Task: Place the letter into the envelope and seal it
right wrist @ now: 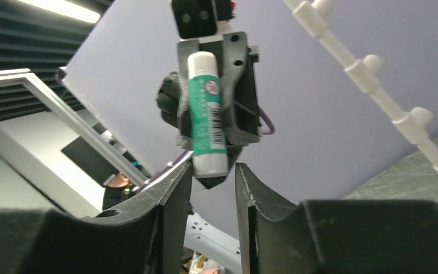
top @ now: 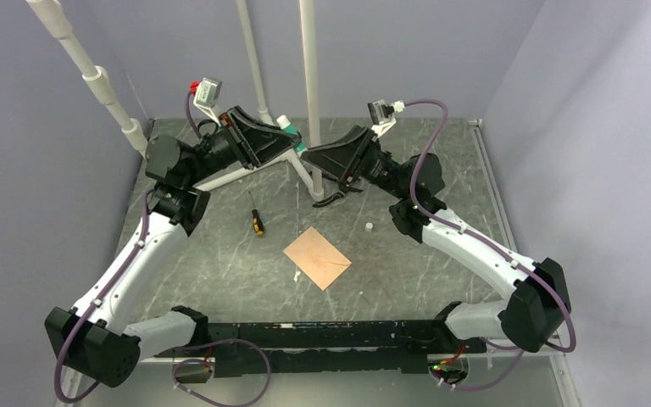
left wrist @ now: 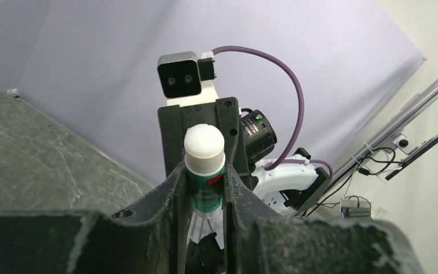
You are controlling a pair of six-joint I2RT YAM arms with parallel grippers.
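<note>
A: Which step are we at?

B: The sealing stage, I'd judge. Both arms are raised over the far part of the tabletop (top: 220,271), tips facing each other, with a glue stick (left wrist: 204,149) between them.

A: Which one has it?

B: The left end effector (left wrist: 204,169) is clamped on the green barrel, with a white end poking out toward the other arm. The right end effector (right wrist: 214,166) has its fingers apart. The stick's white end sits just at their tips, and I see no squeeze on it.

A: And the paper?

B: One peach rectangle lies flat mid-tabletop, well below the arms and apart from both. I take it for the envelope (top: 317,257). No separate letter shows, so it is probably inside. From overhead I can't confirm that, nor how the flap lies.

A: Is the cap off?

B: I can't tell. There is a small white bit (top: 370,226) on the tabletop to the right of the envelope, too small to name.

A: Next move?

B: My guess is that the right fingers need to close squarely on that white end and twist or pull while the left holds firm. Then the stick has to come down to the flap, with a light stroke so the paper doesn't slide.
</note>
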